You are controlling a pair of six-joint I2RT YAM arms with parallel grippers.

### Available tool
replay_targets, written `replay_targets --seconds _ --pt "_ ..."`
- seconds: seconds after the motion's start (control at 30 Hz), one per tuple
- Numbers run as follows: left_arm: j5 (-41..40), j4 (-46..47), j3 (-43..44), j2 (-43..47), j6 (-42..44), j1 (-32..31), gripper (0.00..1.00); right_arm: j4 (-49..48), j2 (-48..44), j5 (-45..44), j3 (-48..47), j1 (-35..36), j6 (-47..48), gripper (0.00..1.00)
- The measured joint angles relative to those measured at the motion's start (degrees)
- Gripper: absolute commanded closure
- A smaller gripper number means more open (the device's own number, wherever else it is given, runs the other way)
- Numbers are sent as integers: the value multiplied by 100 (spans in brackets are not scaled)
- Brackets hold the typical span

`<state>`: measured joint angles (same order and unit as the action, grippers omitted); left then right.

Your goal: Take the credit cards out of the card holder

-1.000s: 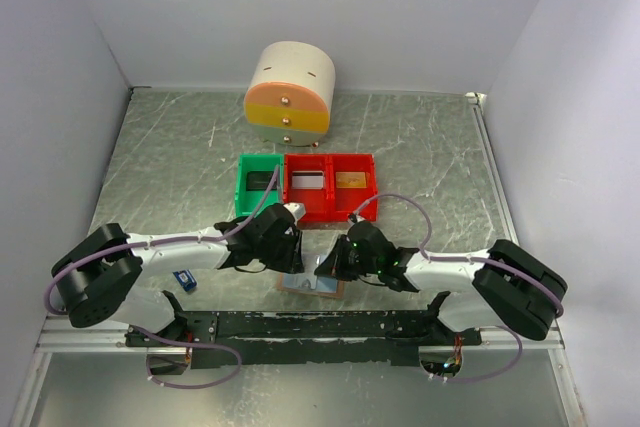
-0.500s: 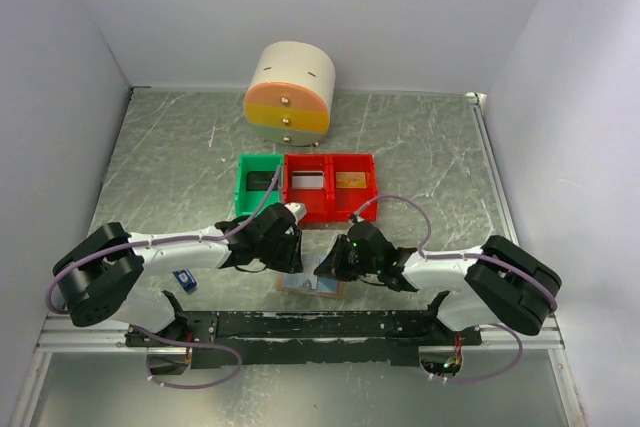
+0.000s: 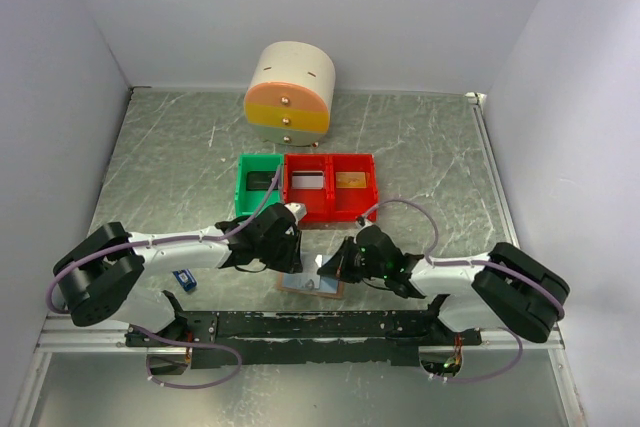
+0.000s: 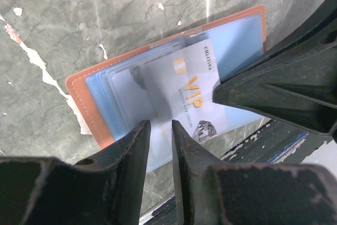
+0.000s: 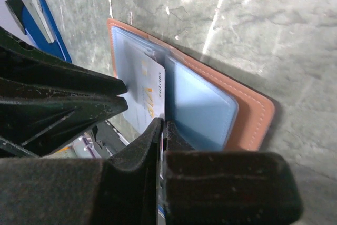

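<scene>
At the near edge of the tabletop (image 4: pixel 105 19), left of centre, the left claw (image 4: pixel 159 127) hangs low over the open card holder (image 4: pixel 79 85). Its jaws are a narrow slit apart with nothing between them, and the tips sit over the pale blue pockets (image 4: pixel 100 90), near the lower corner of the card (image 4: pixel 184 93). The holder lies flat between the two arms, tan rim up, just in front of the arm bases. One card, printed VIP, sticks partway out of its pocket at a slant. To the right, the right claw (image 5: pixel 160 122) is closed tight, and a thin pale sliver between its fingers looks like the card's edge, so it seems to have the card pinched. To do this step well, the left claw should bear down on the leather or the pockets rather than on the card itself, since pressing there would trap the card. The right claw should then draw the card out flat and low, in line with the pocket's mouth and away from the left claw. Any lift or twist would likely bend the plastic or drag the whole holder along. With so little edge in the pinch, a slow pull looks safer.
</scene>
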<state>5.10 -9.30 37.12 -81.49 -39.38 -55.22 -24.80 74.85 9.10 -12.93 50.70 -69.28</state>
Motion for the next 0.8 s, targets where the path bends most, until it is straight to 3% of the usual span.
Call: replay_targets --seconds 0.07,0.3,0.53,0.8 --pt "2 0 0 0 0 0 65 33 -162 -13 114 -28 -17 100" --pt "7 4 0 -2 2 -2 66 20 -166 17 192 -79 -70 85" --pt "9 7 0 -11 13 -2 66 -577 199 33 238 -87 -380 80" --pt "11 7 0 -11 17 -2 67 -1237 535 94 376 -114 -577 100"
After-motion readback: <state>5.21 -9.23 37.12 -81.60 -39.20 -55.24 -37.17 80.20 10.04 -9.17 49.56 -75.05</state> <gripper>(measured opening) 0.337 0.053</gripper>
